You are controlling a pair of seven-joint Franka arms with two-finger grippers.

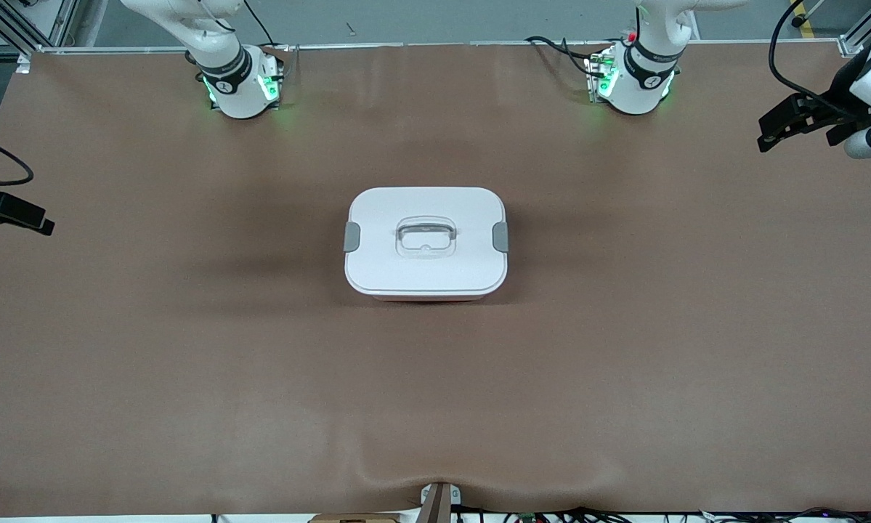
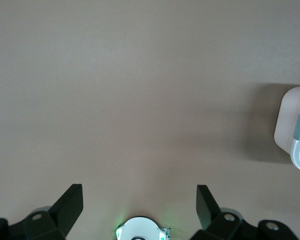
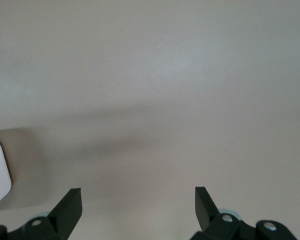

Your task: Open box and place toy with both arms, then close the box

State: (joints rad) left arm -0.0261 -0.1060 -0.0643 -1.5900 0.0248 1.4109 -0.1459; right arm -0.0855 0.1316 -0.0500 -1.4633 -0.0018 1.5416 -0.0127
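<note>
Centrally, the smooth white-lidded box (image 1: 426, 243) sits closed on the brown bench (image 1: 188, 363); left gripper (image 2: 140, 205) and right gripper (image 3: 138, 207), fingers spread, hover at the frame's edges.

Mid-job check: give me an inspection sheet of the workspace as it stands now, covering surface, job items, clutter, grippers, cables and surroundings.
Surface: brown table cover, slightly rippled at the edge nearest the front camera.
Box: box mid-table, white lid on, grey side latches against the lid, clear centre handle flat.
Toy: nothing seen in any view.
Clutter: nothing seen.
Left gripper: left gripper open, raised over the left arm's end of the table, waiting.
Right gripper: right gripper open, raised over the right arm's end, waiting.
Cables: black cables by the left arm's base; more along the table edges.
Surroundings: green-lit arm bases; aluminium frame at the corners.
</note>
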